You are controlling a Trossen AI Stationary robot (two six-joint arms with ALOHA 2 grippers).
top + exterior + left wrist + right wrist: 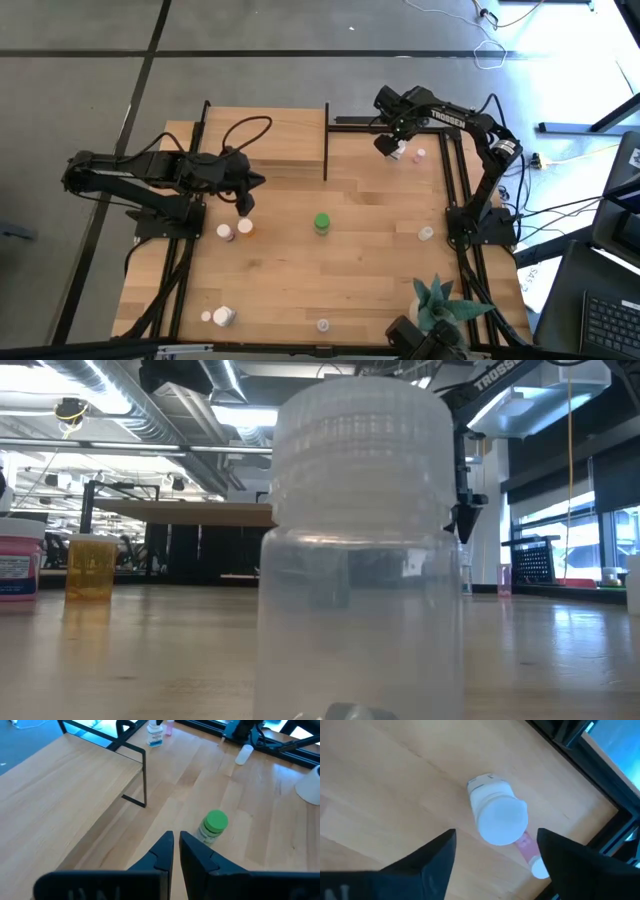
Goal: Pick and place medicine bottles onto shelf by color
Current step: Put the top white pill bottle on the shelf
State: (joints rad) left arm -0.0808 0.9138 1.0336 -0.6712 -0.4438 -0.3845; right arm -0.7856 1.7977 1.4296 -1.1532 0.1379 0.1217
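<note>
Hovering over the far right part of the bench, the right tool has its fingers spread wide apart, and its wrist view looks straight down on a white bottle between them, with a small pink bottle just behind it. From above, the white bottle sits right by this tool and the pink one stands just beside it. The left tool reaches in from the left, just in front of the shelf; its fingers are nearly together with only a thin gap and hold nothing. Just below that tool in the high view stand a pink-labelled bottle and an orange bottle, side by side. A green-capped bottle stands near the middle of the bench, also seen ahead of the left tool in its wrist view. A clear bottle lies toward the right edge, another clear bottle stands at the near edge and fills the low view, and two white bottles sit at the near left. A spiky plant stands at the near right corner.
</note>
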